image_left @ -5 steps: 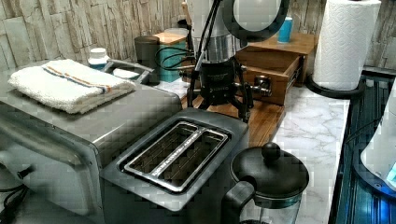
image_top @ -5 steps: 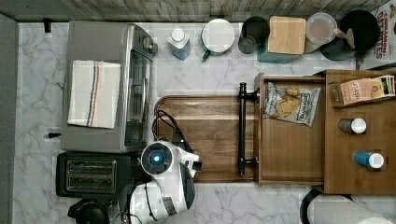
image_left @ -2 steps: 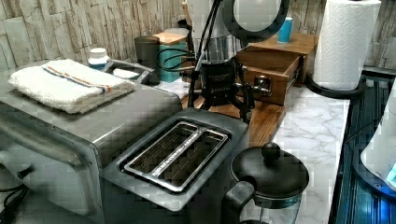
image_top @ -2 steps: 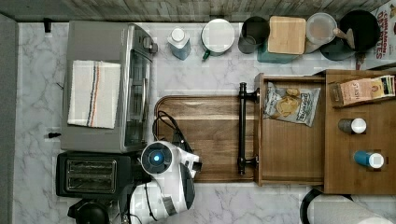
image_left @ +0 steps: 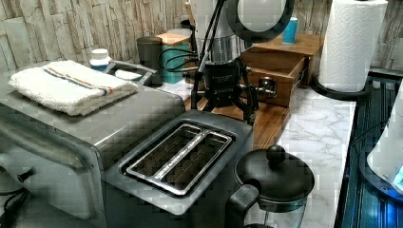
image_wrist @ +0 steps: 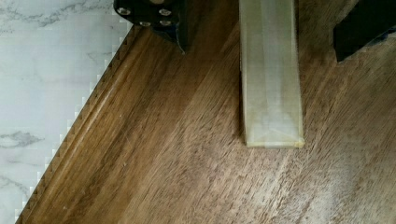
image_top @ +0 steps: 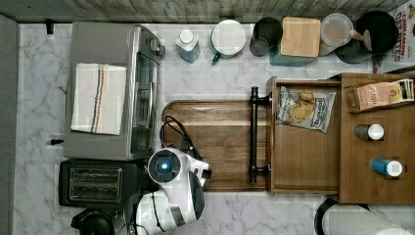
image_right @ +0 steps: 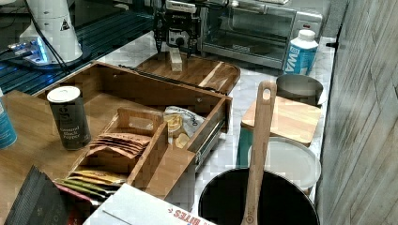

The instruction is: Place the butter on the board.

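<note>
The butter [image_wrist: 271,79] is a pale wrapped stick lying flat on the dark-brown wooden board [image_wrist: 177,168]. My gripper [image_wrist: 259,49] is open and straddles one end of it, with a gap between each black finger [image_wrist: 159,18] and the stick. In the right view the butter [image_right: 175,59] rests on the board [image_right: 213,70] directly below the gripper [image_right: 174,47]. The top view shows the board [image_top: 220,142] beside the drawer's black bar handle [image_top: 254,134]; my arm [image_top: 171,181] covers the board's corner nearest the toaster. The gripper [image_left: 223,107] hangs just over the board [image_left: 271,123] in the left view.
A toaster oven [image_top: 112,88] with a folded towel and a black toaster [image_top: 95,183] flank the board's end near my arm. Past the board stands an open wooden drawer [image_top: 303,166] holding a chip bag [image_top: 303,110]. A French press sits beside the toaster. Bottles and cups line the back wall.
</note>
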